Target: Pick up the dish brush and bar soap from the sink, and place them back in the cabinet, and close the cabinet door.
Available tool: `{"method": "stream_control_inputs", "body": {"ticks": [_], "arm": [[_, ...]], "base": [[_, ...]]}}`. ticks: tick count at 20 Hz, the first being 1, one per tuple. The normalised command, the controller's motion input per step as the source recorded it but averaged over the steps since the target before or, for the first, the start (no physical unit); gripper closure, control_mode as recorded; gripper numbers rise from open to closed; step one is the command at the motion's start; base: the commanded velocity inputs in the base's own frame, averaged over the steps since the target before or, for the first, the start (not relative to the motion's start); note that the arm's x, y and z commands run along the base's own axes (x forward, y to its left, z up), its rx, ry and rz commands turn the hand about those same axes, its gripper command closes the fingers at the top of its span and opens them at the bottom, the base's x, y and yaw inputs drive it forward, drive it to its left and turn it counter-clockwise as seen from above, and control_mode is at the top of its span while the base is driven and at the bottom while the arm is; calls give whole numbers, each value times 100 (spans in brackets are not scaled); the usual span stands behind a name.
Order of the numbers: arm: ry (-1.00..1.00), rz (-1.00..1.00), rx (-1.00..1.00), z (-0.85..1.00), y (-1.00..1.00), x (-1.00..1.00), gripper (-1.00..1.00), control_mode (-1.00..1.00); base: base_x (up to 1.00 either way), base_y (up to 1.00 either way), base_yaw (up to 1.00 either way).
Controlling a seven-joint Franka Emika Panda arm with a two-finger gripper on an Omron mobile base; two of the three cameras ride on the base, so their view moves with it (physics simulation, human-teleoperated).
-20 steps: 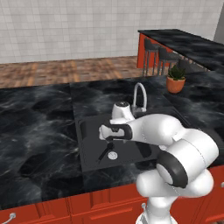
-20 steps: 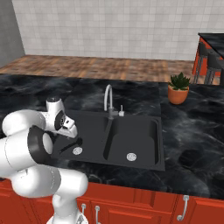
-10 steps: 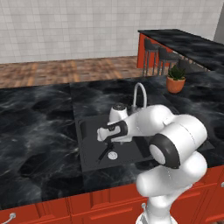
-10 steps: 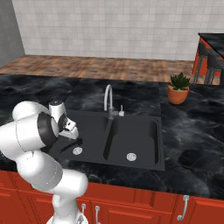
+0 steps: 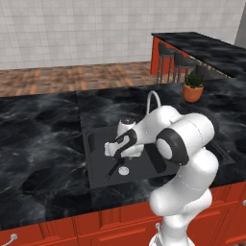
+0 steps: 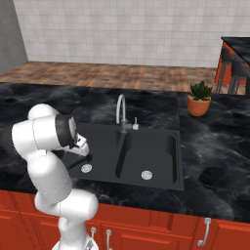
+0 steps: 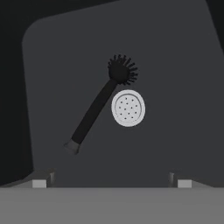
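The arm has swung lower into the sink (image 5: 96,158) — end effector (image 7: 111,181) spread wide, empty, above the dish brush (image 7: 98,105).

Setting: a home-style kitchen, rendered. Evidence: black double-basin sink (image 6: 168,161) with silver gooseneck faucet (image 6: 119,110) set in a dark marbled counter (image 6: 215,161). Red drawer fronts (image 6: 146,234) below the sink. White tiled wall (image 6: 122,29) behind it, potted plant (image 6: 199,99) to its right.
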Motion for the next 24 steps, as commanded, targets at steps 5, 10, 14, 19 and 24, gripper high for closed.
{"method": "stream_control_inputs", "body": {"ticks": [5,10,14,19,24], "arm": [[0,-1,0,-24,8,27,-100,-100],[0,-1,0,-21,8,29,-100,-100],[0,0,0,-22,8,26,-100,-100],[0,0,0,-23,6,21,-100,-100],[0,0,0,-20,2,17,-100,-100]], "base": [[0,0,0],[0,0,0],[0,0,0],[0,0,0],[0,0,0]]}}
